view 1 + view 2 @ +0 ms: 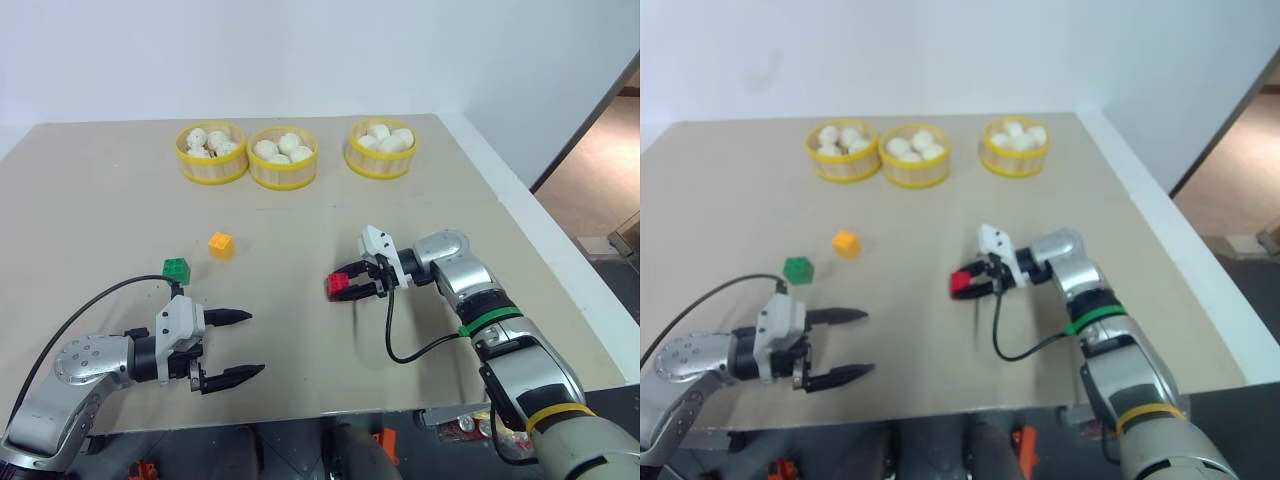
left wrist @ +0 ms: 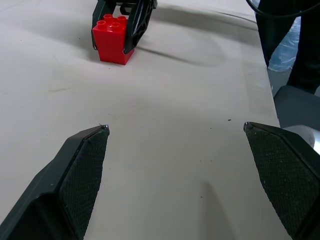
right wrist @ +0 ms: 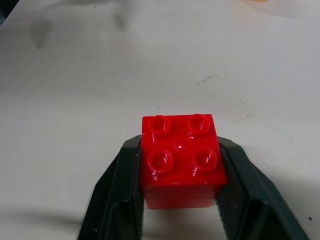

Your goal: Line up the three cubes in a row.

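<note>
clamping the red cube (image 3: pixel 181 161) on the table (image 1: pixel 300 330), right gripper (image 1: pixel 352 285); left gripper (image 1: pixel 238 345) wide.

Bright even light, soft shadows on the table (image 1: pixel 120 200) — right eye view slightly blurred

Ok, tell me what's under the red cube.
The red cube sits studs-up on the bare table, between the right gripper's fingers. Nothing shows beneath it except the tabletop; its underside is hidden.

Right gripper (image 1: pixel 970 283) fingers around red cube (image 1: pixel 960 283) on table (image 1: pixel 920 340); green cube (image 1: pixel 798 269), orange-yellow cube (image 1: pixel 846 243) apart
</note>
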`<state>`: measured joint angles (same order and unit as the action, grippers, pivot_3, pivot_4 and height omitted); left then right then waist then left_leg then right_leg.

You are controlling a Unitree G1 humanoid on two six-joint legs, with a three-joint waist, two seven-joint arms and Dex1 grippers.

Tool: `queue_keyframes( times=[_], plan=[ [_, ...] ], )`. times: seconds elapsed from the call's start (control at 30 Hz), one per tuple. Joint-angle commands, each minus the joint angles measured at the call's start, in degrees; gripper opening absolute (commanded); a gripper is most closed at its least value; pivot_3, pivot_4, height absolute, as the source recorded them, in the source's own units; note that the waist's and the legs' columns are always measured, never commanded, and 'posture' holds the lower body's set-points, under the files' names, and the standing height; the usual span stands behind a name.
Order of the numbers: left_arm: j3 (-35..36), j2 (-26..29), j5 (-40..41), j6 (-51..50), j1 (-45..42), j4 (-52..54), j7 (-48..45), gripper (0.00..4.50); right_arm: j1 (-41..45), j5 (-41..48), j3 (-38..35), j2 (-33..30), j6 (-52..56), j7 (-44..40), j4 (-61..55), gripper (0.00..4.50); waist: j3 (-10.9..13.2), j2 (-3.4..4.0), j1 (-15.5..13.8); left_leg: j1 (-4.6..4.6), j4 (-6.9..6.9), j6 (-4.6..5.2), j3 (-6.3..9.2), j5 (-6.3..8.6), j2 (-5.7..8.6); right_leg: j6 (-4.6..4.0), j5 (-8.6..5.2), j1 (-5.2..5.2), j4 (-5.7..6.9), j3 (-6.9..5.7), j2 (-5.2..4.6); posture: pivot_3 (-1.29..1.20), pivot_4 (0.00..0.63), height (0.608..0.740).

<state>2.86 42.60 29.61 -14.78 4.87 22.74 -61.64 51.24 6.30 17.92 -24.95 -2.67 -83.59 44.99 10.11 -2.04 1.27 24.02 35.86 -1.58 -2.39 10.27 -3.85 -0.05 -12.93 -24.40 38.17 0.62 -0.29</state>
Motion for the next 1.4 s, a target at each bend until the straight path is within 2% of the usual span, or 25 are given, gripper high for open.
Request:
queue_keyframes(
  times=[0.03, 0.07, 0.17, 0.23, 0.47, 0.67, 0.9, 1.1, 1.3, 1.4],
  plan=[
    [1.5, 0.2, -0.1, 1.1, 0.0, 1.5, 0.4, 4.50, 1.3, 0.0, -1.7, 0.3, 0.1, -0.6, 0.1, 3.24, 0.0, 0.01, 0.0, 0.00, 0.00, 0.00, 0.00, 0.00, 0.00, 0.00, 0.00, 0.00, 0.00, 0.01, 0.00, 0.00, 0.150, 0.740],
    [1.6, 0.0, -0.2, 1.1, -0.2, 1.2, 0.8, 4.50, 1.2, 0.4, -2.0, 0.3, 1.0, -0.9, -0.7, 3.67, 0.0, 0.01, 0.0, 0.00, 0.00, 0.00, -0.02, 0.00, 0.00, 0.00, 0.00, -0.01, 0.00, 0.03, 0.00, 0.00, 0.150, 0.740],
    [2.3, -1.0, 0.1, 0.6, -0.9, 0.3, 2.5, 4.50, 0.6, 1.8, -3.3, 0.3, 2.8, -0.9, -4.1, 4.49, 0.0, 0.01, 0.0, 0.01, -0.01, 0.00, -0.04, 0.00, 0.00, 0.02, -0.01, -0.03, 0.00, 0.07, 0.01, 0.00, 0.150, 0.740],
    [3.4, -1.6, 0.3, 0.0, -1.3, 0.1, 4.3, 4.50, -0.1, 2.7, -4.2, 0.1, 3.4, -0.5, -7.0, 4.49, 0.0, 0.02, 0.0, 0.05, -0.02, 0.00, -0.05, 0.00, 0.00, 0.17, 0.06, -0.06, 0.00, 0.09, 0.02, 0.00, 0.150, 0.740],
    [13.3, -6.2, 1.9, -7.5, -2.8, 1.6, 21.6, 4.50, -5.8, 10.9, -10.9, -2.8, 17.0, 4.7, -29.2, 4.49, 0.0, 0.03, -0.1, 0.09, -0.06, 0.00, 0.00, 0.00, -0.02, 0.30, 0.09, -0.09, 0.00, 0.04, 0.02, 0.00, 0.150, 0.740],
    [19.3, -12.9, 0.5, -9.0, 0.2, 4.4, 34.3, 4.50, -11.9, 16.8, -15.6, -6.5, 26.7, 10.0, -43.4, 4.49, 0.0, 0.01, -0.1, 0.09, -0.04, -0.03, -0.06, 0.02, 0.04, 0.38, 0.08, -0.05, -0.04, 0.10, -0.10, 0.00, 0.150, 0.740],
    [18.9, -21.1, -4.5, -8.4, -5.5, 0.4, 48.1, 4.50, -13.3, 14.6, -15.4, -8.0, 21.9, 12.1, -40.8, 4.49, 0.0, 0.00, -0.1, 0.03, 0.11, 0.01, 0.05, 0.00, 0.06, 0.11, 0.17, 0.01, -0.03, 0.12, 0.05, 0.00, 0.150, 0.740],
    [16.6, -25.1, -6.6, -9.8, -6.1, -0.3, 52.5, 4.50, -13.4, 13.6, -15.0, -8.0, 19.0, 13.1, -39.0, 4.49, 0.0, -0.01, 0.0, 0.09, 0.29, 0.03, -0.10, -0.02, 0.11, 0.51, 0.39, 0.02, -0.06, 0.38, 0.03, 0.00, 0.150, 0.740],
    [14.9, -24.4, -8.6, -8.8, -4.5, -3.5, 50.3, 4.50, -13.7, 13.7, -15.4, -7.4, 17.6, 13.8, -38.1, 4.49, 0.0, -0.01, 0.0, 0.12, 0.28, 0.02, -0.06, -0.02, 0.11, 0.52, 0.38, -0.02, -0.07, 0.35, 0.07, 0.00, 0.150, 0.740],
    [14.8, -24.1, -9.3, -8.5, -3.8, -5.7, 49.4, 4.50, -13.6, 17.4, -16.3, -7.3, 21.1, 12.7, -39.8, 4.49, 0.0, -0.01, 0.0, 0.11, 0.28, 0.02, -0.05, -0.01, 0.10, 0.46, 0.35, -0.03, -0.07, 0.36, 0.08, 0.00, 0.150, 0.740]
  ],
)
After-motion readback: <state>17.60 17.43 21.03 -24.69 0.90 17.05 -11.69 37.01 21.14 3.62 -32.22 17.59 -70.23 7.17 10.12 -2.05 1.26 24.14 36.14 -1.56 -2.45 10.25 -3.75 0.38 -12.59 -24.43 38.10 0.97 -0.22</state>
